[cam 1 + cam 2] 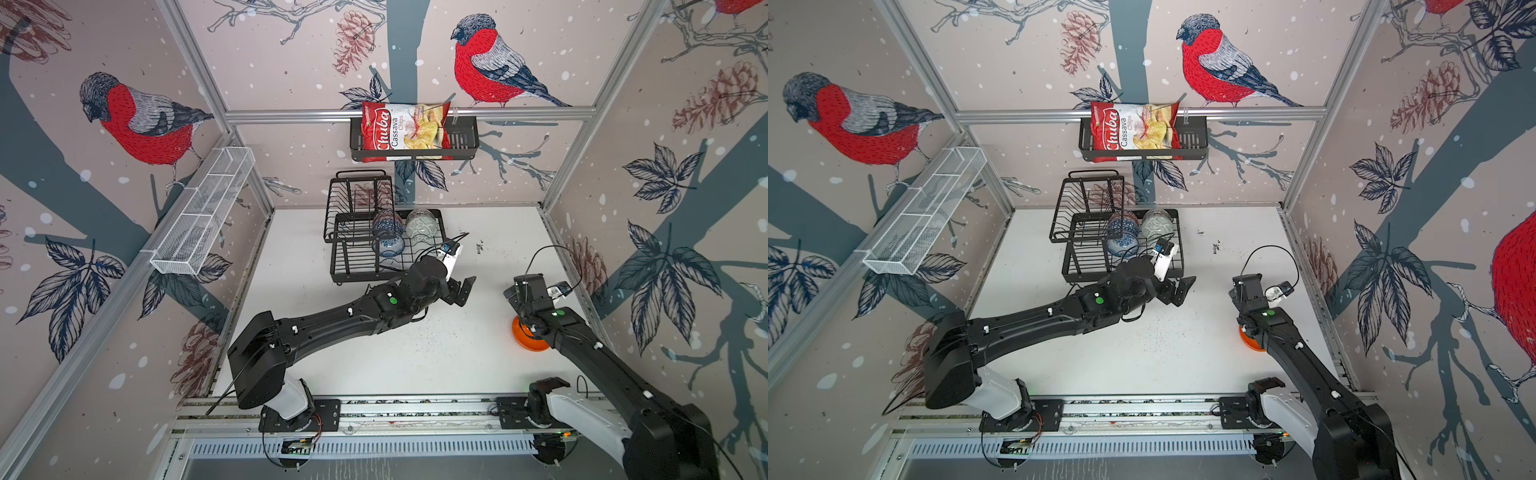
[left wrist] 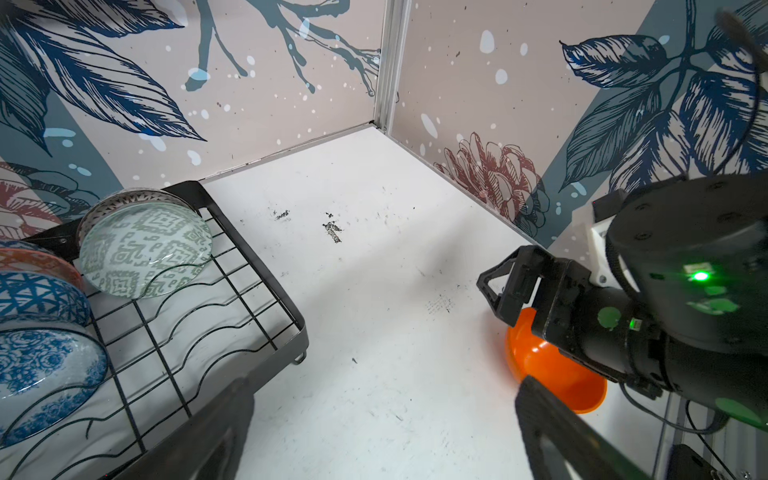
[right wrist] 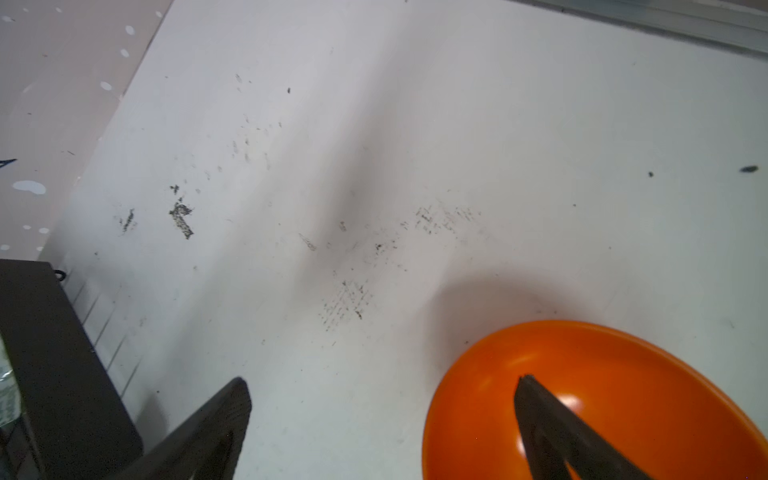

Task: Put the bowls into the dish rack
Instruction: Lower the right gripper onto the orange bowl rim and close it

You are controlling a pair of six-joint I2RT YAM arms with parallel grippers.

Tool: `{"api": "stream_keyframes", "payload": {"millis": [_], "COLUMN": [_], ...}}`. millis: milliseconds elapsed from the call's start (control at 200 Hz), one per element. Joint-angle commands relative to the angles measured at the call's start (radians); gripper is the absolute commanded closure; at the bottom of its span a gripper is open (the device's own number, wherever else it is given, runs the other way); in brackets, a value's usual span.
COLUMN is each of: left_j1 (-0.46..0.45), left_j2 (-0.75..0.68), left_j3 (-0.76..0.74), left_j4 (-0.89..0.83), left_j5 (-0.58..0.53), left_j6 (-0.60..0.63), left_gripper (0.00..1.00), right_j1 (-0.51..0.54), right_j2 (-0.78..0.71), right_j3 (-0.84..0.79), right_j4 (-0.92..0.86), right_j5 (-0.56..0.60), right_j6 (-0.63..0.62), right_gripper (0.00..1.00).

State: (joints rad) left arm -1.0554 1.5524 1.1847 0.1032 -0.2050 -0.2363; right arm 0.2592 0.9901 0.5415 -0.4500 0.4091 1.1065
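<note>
**On the table, one orange bowl not yet racked**

Right of centre in both top views, the orange bowl (image 1: 530,338) sits mouth-up on the white table (image 1: 374,365), well apart from the dish rack (image 1: 353,277) at mid-frame and half hidden under my right wrist. The right gripper (image 3: 382,380) hangs over it with jaws wide apart and empty. One finger is above the bowl's hollow and the other above bare table, so the rim lies between them.

The left gripper (image 1: 462,290) is also spread and holds nothing, just beside the rack's near right corner. The grey-green bowl (image 2: 145,249), the blue geometric bowl (image 2: 37,299) and the blue-white floral bowl (image 2: 45,370) stand on edge in the rack.

My worries, as I judge them:
- The bowl looks slick and light, so a pinch on its rim could slip or tip it.
- Coming down off-line could shove it across the table.
- My left arm lies across the way to the rack, so the arms could meet.
- A careless entry could topple the bowls already standing there.
</note>
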Motion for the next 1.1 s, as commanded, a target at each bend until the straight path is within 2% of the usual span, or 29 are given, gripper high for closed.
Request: {"api": "stream_keyframes", "payload": {"millis": [0, 115, 315, 585, 690, 850, 946, 1096], "left_j1": [-0.002, -0.002, -0.001, 0.0, 0.013, 0.074, 0.089, 0.124], "left_j2": [-0.002, 0.0, 0.009, 0.051, 0.061, 0.065, 0.063, 0.057], "left_j3": [-0.009, -0.02, -0.015, 0.072, 0.1, 0.115, 0.132, 0.153], "left_j4": [0.046, 0.037, 0.026, -0.056, -0.091, -0.134, -0.185, -0.236], "left_j5": [0.017, 0.018, 0.012, 0.032, 0.036, 0.157, 0.151, 0.191], "left_j6": [-0.007, -0.008, 0.003, 0.025, 0.03, -0.029, -0.006, 0.006], "left_gripper": [0.02, 0.02, 0.02, 0.02, 0.02, 0.02, 0.02, 0.02], "right_j1": [-0.013, -0.019, -0.037, -0.072, -0.08, -0.082, -0.081, -0.073], "right_j2": [0.008, 0.003, -0.015, -0.02, 0.011, 0.094, 0.142, 0.188], "right_j3": [-0.027, -0.07, -0.118, -0.162, -0.164, -0.143, -0.128, -0.113], "right_j4": [0.004, 0.049, 0.153, 0.314, 0.366, 0.409, 0.435, 0.48], "right_j5": [-0.058, -0.088, -0.122, -0.225, -0.286, -0.364, -0.411, -0.441], "right_j6": [0.016, 0.017, -0.057, -0.144, -0.173, -0.198, -0.211, -0.215], "right_gripper": [0.0, 0.0, 0.01, 0.09, 0.15, 0.26, 0.32, 0.36]}}
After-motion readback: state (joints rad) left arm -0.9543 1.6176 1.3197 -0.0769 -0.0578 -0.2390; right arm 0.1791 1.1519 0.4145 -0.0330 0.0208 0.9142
